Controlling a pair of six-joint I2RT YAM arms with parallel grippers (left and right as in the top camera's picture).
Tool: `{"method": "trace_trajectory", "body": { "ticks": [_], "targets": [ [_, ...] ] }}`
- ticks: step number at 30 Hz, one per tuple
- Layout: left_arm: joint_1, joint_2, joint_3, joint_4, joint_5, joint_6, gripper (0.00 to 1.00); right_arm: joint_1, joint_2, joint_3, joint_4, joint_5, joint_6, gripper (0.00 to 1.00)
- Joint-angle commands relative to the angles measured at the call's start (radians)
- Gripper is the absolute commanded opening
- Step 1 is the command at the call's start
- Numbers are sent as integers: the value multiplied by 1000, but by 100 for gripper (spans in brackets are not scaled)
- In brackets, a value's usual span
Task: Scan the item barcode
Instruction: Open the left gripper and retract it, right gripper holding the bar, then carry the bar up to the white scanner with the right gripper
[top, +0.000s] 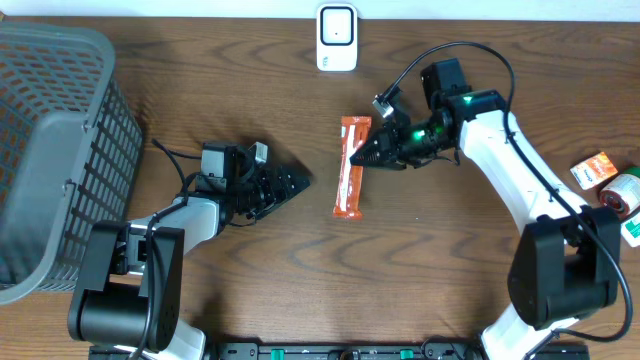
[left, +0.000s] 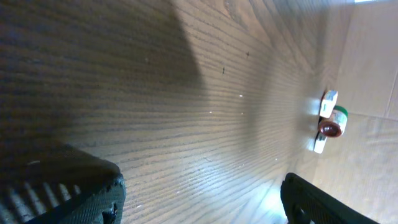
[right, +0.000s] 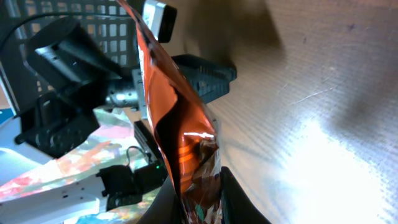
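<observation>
Wooden table (top: 430, 275); on it grey basket (top: 60, 130), white scanner (top: 337, 38), small packages (top: 597, 169).

Brown wood-grain table (top: 250, 290), smooth, with a soft sheen under the light. Orange packet (top: 350, 170): thin, crinkled, foil-like plastic, very glossy. Grey basket (top: 60, 130): matt plastic lattice. White scanner (top: 337, 37): smooth, glossy plastic. Right arm (top: 505, 150): smooth white plastic casing, matt black joints. Small box (top: 595, 168): printed card.

Left arm (top: 165, 222) — lying low, pointing toward 3 o'clock; left gripper (top: 296, 183) spread wide, empty. Right arm (top: 520, 170) — elbowed toward 9 o'clock; right gripper (top: 368, 156) pinched on orange packet (top: 350, 185).
</observation>
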Motion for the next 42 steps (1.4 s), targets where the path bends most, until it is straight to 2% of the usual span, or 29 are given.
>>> {"method": "trace_trajectory", "body": {
  "ticks": [1, 5, 12, 16, 22, 25, 28, 32, 38, 42],
  "targets": [
    [4, 36, -48, -71, -113, 61, 82, -4, -56, 6, -22, -44, -38, 1],
    [3, -122, -30, -178, -191, 116, 82, -5, -87, 6, -34, -46, -38, 1],
    [3, -597, 123, -643, -495, 269, 83, -22, -103, 6, -34, -46, -42, 1],
    [3, -851, 184, -820, -615, 300, 83, -29, -103, 6, -29, -45, -68, 1],
    [3, -1193, 199, -956, -716, 315, 83, -36, -103, 6, -22, -50, -74, 1],
    [3, -1338, 199, -996, -781, 315, 83, -37, -103, 6, -19, -113, -76, 1],
    [3, -1417, 199, -1019, -814, 315, 83, -40, -103, 6, -6, -188, -82, 1],
    [3, -1438, 199, -1028, -824, 315, 83, -41, -103, 6, 5, -257, -82, 1],
    [3, -1437, 198, -1045, -823, 315, 83, -42, -102, 6, 4, -264, -68, 1],
    [3, -1437, 198, -1057, -823, 314, 83, -42, -102, 6, 66, -262, -57, 1]
  ]
}}
